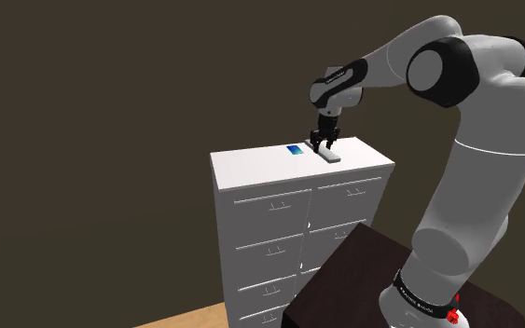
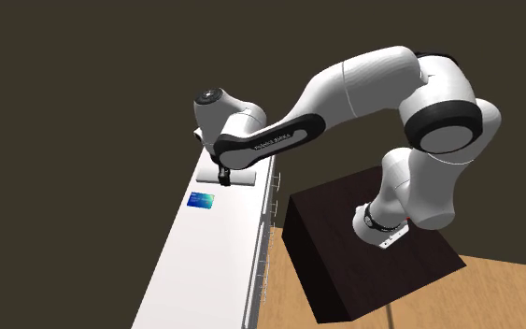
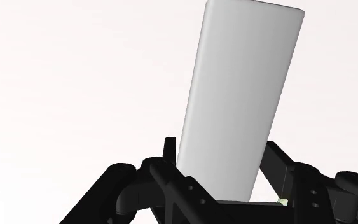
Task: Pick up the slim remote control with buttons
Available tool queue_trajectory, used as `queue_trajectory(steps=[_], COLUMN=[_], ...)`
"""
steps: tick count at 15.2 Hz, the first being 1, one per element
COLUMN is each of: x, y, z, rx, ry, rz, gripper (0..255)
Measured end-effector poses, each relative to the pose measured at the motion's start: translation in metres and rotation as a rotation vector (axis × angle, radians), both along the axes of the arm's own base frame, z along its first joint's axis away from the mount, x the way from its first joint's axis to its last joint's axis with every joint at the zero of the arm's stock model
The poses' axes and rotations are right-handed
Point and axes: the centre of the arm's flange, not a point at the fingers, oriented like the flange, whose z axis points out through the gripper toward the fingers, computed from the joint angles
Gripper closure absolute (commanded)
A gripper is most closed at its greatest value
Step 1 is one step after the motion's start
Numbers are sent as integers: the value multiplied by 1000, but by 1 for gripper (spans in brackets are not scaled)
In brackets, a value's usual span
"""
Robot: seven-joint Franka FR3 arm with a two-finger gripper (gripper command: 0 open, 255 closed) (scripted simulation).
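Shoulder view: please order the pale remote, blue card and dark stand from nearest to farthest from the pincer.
1. Pale remote, under the pincer.
2. Blue card, beside it on the cabinet.
3. Dark stand, low beside the cabinet.

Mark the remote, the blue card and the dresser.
remote (image 3: 238,95), wrist view, middle of its plain grey face.
blue card (image 1: 295,149), shoulder view, its centre.
dresser (image 1: 269,224), shoulder view, a drawer front.

Shoulder view behind stand (image 1: 344,275); second exterior, seemingly overhead, shares dresser top (image 1: 251,166); wrist close.
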Motion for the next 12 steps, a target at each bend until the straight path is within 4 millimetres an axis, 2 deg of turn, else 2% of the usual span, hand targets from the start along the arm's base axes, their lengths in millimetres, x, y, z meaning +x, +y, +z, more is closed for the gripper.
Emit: queue_trajectory(steps=[12], x=[0], y=[0], z=[61], rx=[0], ry=[0], rz=[0], gripper=[255])
